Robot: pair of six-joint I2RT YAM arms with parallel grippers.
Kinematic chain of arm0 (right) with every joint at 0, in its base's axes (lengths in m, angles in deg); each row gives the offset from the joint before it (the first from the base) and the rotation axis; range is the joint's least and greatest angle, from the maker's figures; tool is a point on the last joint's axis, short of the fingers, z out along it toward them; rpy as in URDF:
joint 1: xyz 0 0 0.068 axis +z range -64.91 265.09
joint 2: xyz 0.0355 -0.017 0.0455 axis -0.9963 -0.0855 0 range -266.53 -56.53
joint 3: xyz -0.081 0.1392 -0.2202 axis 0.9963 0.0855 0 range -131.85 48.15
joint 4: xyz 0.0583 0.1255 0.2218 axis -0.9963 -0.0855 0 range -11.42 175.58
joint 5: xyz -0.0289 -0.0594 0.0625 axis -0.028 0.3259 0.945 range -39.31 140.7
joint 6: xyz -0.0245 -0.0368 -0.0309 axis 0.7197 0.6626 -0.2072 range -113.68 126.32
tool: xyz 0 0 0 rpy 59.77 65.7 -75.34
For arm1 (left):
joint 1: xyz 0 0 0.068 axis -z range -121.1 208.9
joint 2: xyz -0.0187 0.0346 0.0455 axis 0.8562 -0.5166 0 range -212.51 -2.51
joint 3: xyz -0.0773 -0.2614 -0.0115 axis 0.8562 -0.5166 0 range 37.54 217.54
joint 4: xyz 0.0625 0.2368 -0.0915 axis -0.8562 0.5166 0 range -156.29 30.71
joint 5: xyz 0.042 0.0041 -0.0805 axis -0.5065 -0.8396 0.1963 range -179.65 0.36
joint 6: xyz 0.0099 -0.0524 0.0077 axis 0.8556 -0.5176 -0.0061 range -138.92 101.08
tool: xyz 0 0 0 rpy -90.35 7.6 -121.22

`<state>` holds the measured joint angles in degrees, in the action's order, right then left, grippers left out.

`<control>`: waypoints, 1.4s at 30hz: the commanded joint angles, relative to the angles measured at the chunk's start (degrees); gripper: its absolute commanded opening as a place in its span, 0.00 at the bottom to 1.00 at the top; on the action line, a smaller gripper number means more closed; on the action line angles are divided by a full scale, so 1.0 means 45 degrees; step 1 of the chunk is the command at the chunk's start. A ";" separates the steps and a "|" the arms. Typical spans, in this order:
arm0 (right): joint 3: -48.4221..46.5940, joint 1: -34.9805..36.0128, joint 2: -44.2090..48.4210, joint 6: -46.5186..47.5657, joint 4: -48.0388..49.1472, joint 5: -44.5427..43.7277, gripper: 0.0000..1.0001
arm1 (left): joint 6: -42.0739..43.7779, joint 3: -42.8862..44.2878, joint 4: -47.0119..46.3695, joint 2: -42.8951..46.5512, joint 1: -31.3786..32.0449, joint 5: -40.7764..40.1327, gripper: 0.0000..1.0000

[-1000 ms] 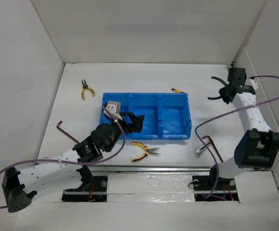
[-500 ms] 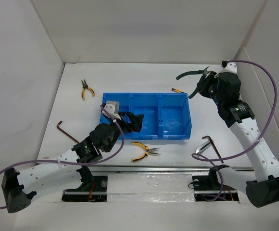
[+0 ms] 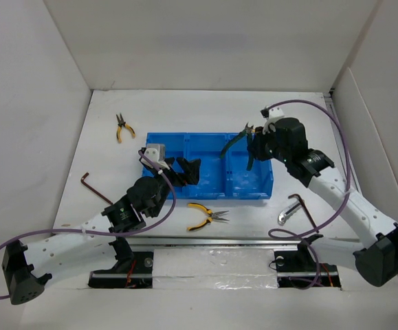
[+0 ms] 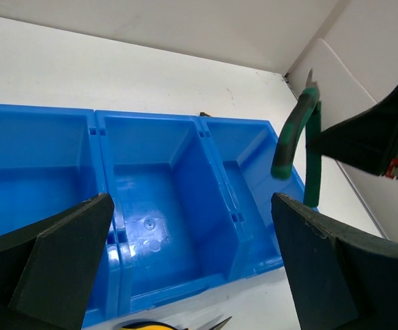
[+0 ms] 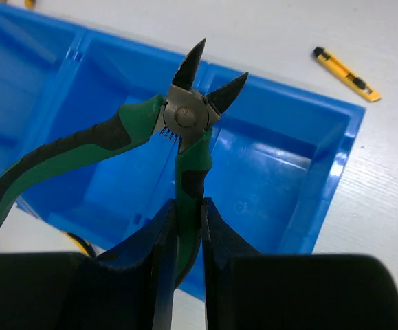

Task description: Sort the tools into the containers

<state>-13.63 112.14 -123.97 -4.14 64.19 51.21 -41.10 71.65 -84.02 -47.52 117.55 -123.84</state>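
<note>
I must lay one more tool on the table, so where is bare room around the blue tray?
Bare table runs behind the blue tray, between the far yellow pliers and the utility knife. Crowded in front: the near yellow pliers, and to their right the hex key and silver piece.

A fixed camera high at the near edge looks down over the whole table [image 3: 185, 110]. Both wrist cameras sit close to the blue tray [image 4: 150, 206], the left looking low across it, the right steeply down; all views share it.

No legible text, labels or numbers.
</note>
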 commanded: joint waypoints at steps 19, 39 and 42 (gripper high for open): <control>0.1912 -0.0989 -0.0482 0.0195 0.1530 0.1428 0.00 | -0.0033 -0.0080 -0.0531 0.0257 -0.0026 -0.0273 0.99; 0.1561 -0.1792 -0.1771 0.0254 0.1257 0.1761 0.00 | 0.0006 -0.0138 -0.0590 0.0218 -0.0026 -0.0272 0.99; 0.1444 -0.1792 -0.1888 0.0273 0.1101 0.1567 0.00 | -0.0014 -0.0119 -0.0570 0.0159 -0.0026 -0.0292 0.99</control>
<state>-3.67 104.56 -132.95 -3.53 66.64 58.95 -41.10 71.65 -84.05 -47.21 117.55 -124.41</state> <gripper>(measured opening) 0.205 0.989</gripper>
